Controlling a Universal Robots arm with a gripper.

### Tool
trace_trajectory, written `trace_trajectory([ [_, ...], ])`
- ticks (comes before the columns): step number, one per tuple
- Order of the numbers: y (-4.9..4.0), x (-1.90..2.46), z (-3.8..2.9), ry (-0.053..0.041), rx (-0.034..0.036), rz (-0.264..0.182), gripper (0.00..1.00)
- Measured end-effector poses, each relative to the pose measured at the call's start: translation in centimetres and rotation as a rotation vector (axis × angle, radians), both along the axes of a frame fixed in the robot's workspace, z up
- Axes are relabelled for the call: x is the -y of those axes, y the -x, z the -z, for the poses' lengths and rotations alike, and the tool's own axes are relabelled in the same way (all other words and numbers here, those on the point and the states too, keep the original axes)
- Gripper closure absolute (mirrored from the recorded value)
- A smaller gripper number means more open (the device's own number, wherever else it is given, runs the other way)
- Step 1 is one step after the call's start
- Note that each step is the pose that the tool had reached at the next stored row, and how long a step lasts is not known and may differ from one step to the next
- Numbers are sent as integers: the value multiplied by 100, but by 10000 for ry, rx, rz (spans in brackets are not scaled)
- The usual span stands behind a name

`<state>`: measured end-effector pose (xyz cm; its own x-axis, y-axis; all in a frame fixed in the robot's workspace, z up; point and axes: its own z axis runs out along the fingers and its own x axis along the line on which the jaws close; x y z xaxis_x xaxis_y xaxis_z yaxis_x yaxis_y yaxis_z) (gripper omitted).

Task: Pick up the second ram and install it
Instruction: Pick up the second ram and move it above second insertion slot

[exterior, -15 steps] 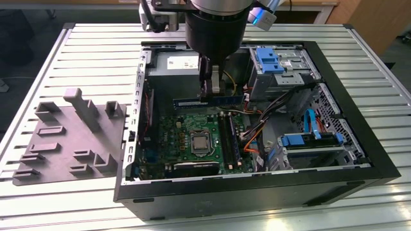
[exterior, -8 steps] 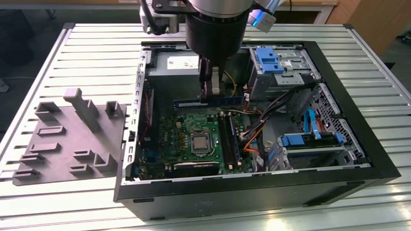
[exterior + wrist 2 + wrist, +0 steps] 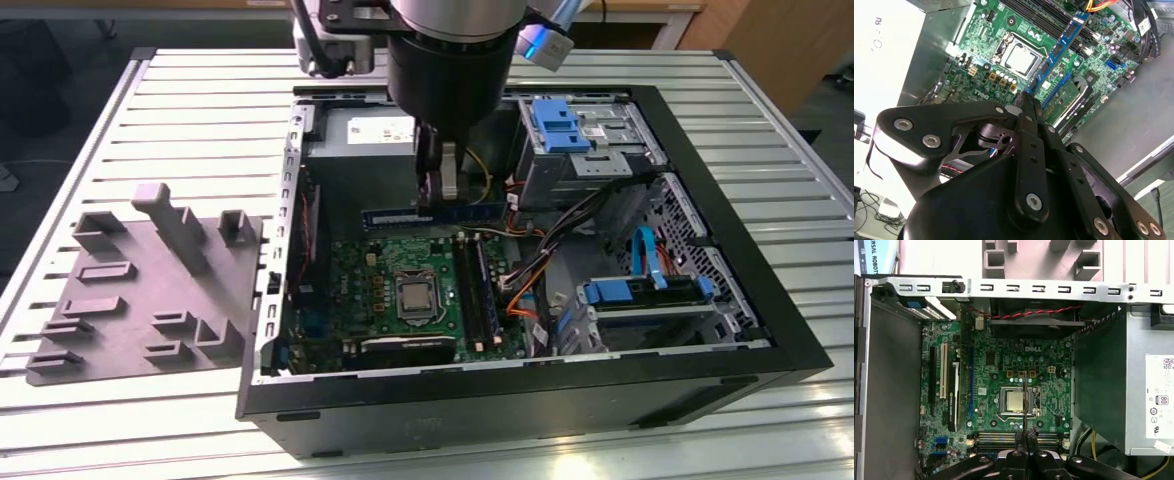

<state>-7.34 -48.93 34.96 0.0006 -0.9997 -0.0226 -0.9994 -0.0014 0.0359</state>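
- With the jaws of the gripper [image 3: 439, 203] pressed shut on the second ram [image 3: 394, 216], holds it near mid-length in the exterior view, level and on edge, inside the open computer case [image 3: 534, 400] and over the motherboard [image 3: 374, 290]. Cannot tell how high above the board.
- In the same view, lies crosswise to the memory slots [image 3: 478, 290], with a bundle of cables [image 3: 527, 275] just beside those slots on the exterior view's right. Judged risk: pressed down at this angle, would bridge the slot walls rather than seat, and could flex or crack. Could also snag a stray cable near the slots.
- In the second wrist view, reaches out from the closed gripper [image 3: 1026, 102] as a blue strip, the second ram [image 3: 1059, 47], passing beside the processor socket [image 3: 1021, 59] and roughly parallel to the expansion card [image 3: 1071, 97]. Likely hazard: with so narrow a pinch at the middle, could pivot on first contact and enter a slot tilted, one end low.
- In the first wrist view, appears edge-on as a thin line, the second ram [image 3: 1025, 400], rising from the gripper [image 3: 1026, 432] across the processor socket [image 3: 1015, 401], at right angles to the memory slots [image 3: 999, 437]. Possible trouble: lowered here, would strike the socket instead of a slot. Cannot tell the notch side, so could go in reversed.
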Motion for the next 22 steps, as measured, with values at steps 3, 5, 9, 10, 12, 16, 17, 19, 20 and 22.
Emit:
trace_trajectory([
  [3, -1, 0, 11, 0, 0, 0, 89],
  [5, -2, 0, 19, -1, 0, 0, 89],
  [9, -3, 0, 39, -1, 0, 0, 89],
  [10, -4, 0, 45, -1, 0, 0, 89],
  [12, -5, 0, 61, 0, 0, 0, 89],
  [16, -6, 0, 100, 0, 0, 0, 89],
  [17, -6, 0, 111, -1, 0, -1, 89],
  [19, -6, 0, 130, 0, 0, 0, 89],
  [20, -6, 0, 138, 0, 0, 0, 89],
  [22, -6, 0, 142, 3, -2, 0, 89],
])
